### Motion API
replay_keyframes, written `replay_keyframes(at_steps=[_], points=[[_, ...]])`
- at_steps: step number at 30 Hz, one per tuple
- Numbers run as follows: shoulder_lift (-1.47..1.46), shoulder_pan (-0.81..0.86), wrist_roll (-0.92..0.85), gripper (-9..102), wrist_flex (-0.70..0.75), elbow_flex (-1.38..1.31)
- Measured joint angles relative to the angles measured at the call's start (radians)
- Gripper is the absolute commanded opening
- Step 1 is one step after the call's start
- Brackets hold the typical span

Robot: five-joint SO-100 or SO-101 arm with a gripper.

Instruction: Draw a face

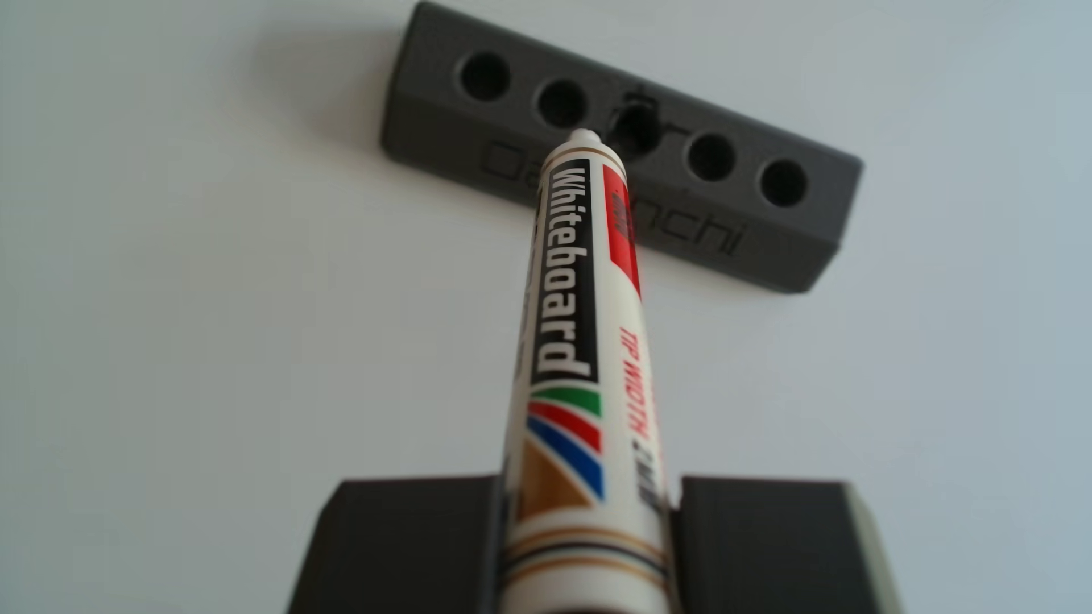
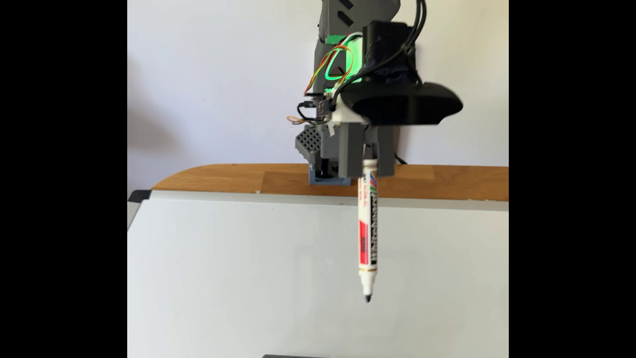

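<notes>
Between the gripper's (image 1: 591, 531) two dark jaws sits a white marker (image 1: 582, 330), clamped round its upper barrel; the jaws are closed snug against it on both sides, nothing else in them. In the fixed view the gripper (image 2: 369, 165) hangs from the arm above the far edge of the whiteboard (image 2: 241, 275), and the marker (image 2: 367, 234) points down from it, nearly upright, cap off, dark tip lowest.

Below the tip: bare white board. The fixed view suggests the tip is off the surface, though I cannot be certain; blur at the nib.

Ahead of the tip in the other view, a grey block (image 1: 786, 236) lies on the board, five round holes along its top, engraved lettering on its side partly hidden by the barrel. The middle hole looks to hold something dark, perhaps the cap; too blurred to call. The tip lines up close to that hole from this angle.

The face: no stroke of it visible in either view. The board near the marker, and out to both sides of it, reads clean.

Progress, as judged: marker in hand and uncapped, so pickup is done. Drawing itself not started, or no mark within sight. Everything remains: lower the tip to the board, outline, eyes, mouth.
</notes>
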Motion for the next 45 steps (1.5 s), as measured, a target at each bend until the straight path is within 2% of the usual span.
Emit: replay_keyframes(at_steps=[5, 9, 15, 17, 30, 45], points=[[0.087, -0.061, -0.163, -1, 0.0, 0.195], [0.107, -0.115, -0.422, -1, 0.0, 0.291], [0.109, -0.12, -0.805, -1, -0.141, 0.422], [0.107, -0.12, -0.853, -1, -0.167, 0.449], [0.069, -0.156, -0.897, -1, -0.325, 0.548], [-0.012, -0.178, -0.93, -1, -0.333, 0.549]])
